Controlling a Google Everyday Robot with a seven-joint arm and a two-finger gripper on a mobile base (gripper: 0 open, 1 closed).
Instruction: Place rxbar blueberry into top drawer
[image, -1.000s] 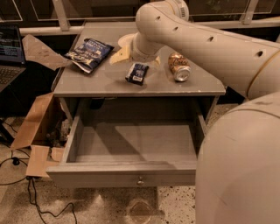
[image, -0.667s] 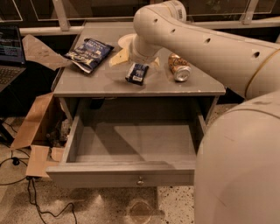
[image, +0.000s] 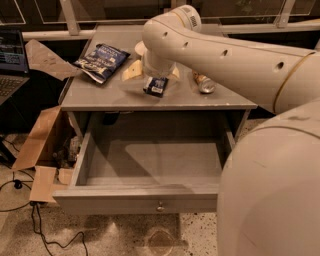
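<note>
Gripper (image: 156, 76) at the end of the white arm, lowered over the middle of the tabletop (image: 100, 94) and directly above the rxbar blueberry (image: 156, 86); its pale fingers are spread open, not clenched on the bar. The bar lies flat on the tabletop, near the front edge, partly covered by the gripper. A can (image: 204, 83) lies on its side just to the right; the larger blue chip bag (image: 101, 61) lies well apart at the back left. Below, the top drawer (image: 140, 201) stands pulled out, its knob (image: 160, 206) at the centre of the front panel. Step in hand, as judged: securing the bar. A sound grip would take the thin wrapper across its narrow width, low to the surface, clear of the can, then lift it straight up before carrying it forward past the table edge and down into the drawer
</note>
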